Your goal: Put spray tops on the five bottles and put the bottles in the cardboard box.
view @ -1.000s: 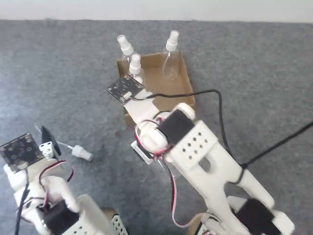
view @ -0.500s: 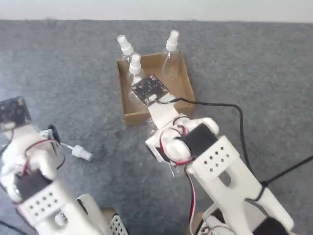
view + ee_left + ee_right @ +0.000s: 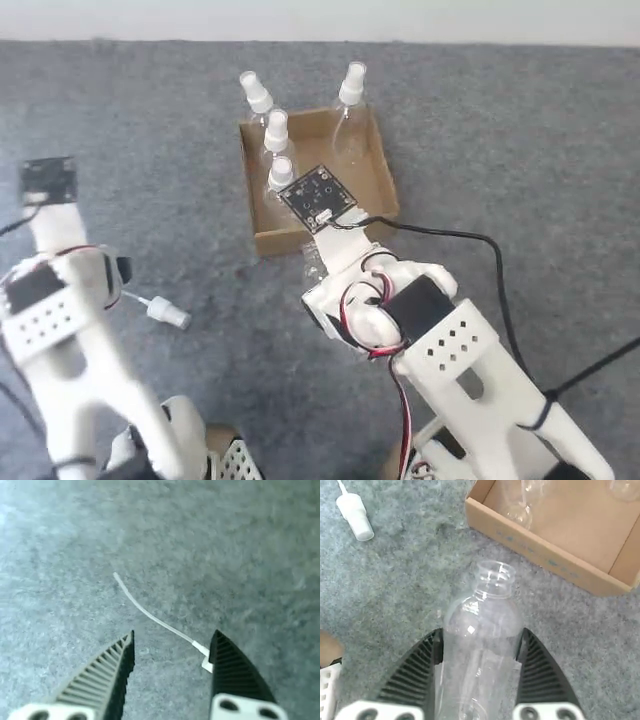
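My right gripper is shut on a clear bottle with a bare neck, held just in front of the cardboard box. In the high view this bottle lies under the right arm, by the front wall of the box. Several bottles with white spray tops stand along the box's left and back. A loose spray top with its thin tube lies on the carpet at the left. My left gripper hangs open above that tube, its fingers astride it.
Grey carpet covers the whole table. The right arm's black cable runs across the carpet right of the box. Open carpet lies to the box's left and right.
The left arm has stretched out away from its base, over the loose spray top. The right arm has swung rightward with the bottle, uncovering the front-left capped bottle in the box.
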